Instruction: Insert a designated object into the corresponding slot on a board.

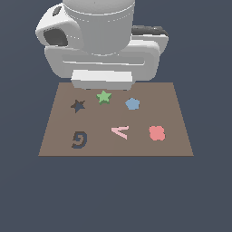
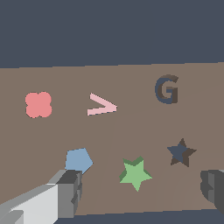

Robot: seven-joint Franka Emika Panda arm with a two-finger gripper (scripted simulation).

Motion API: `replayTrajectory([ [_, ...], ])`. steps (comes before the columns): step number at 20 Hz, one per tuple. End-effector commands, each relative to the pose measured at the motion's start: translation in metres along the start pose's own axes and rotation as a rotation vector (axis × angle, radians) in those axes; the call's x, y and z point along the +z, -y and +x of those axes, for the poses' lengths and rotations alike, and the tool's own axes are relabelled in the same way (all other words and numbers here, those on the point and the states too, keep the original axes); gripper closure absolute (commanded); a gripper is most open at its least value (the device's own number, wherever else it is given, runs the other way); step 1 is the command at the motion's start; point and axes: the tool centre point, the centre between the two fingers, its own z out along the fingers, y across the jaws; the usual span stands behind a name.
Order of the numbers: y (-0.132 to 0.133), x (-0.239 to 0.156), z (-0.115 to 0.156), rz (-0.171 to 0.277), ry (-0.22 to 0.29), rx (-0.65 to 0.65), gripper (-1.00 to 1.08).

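Dark slate-blue ground surrounds the flat brown rectangular board point(image 1: 181, 136), which carries every piece. On it the small flat green five-pointed star piece point(image 2: 135, 173) lies free, just beside the dark star-shaped cutout point(image 2: 180, 152) and untouched. In the wrist view the end effector point(image 2: 142, 190) is spread wide, one finger near the blue pentagon piece point(image 2: 79, 160), the other beyond the cutout, with the star between them. Probably the grasp comes next: descend centred over the star, close across its narrow waist, then match its points to the cutout before lowering. Both fingers are cut off at the frame edge, and the exterior view hides them behind the arm's bulk.
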Motion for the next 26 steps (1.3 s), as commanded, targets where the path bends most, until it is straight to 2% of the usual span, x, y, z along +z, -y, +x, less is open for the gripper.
replayTrajectory([
  [1,0.000,0.000,0.000,0.000,0.000,0.000,-0.92],
  [7,-0.002,0.005,-0.002,0.000,0.000,0.029,-0.92],
  [13,-0.007,0.019,-0.008,0.001,0.001,0.118,-0.92],
  [19,-0.014,0.042,-0.020,0.003,0.003,0.265,-0.92],
  [26,-0.022,0.079,-0.040,0.005,0.005,0.499,-0.92],
])
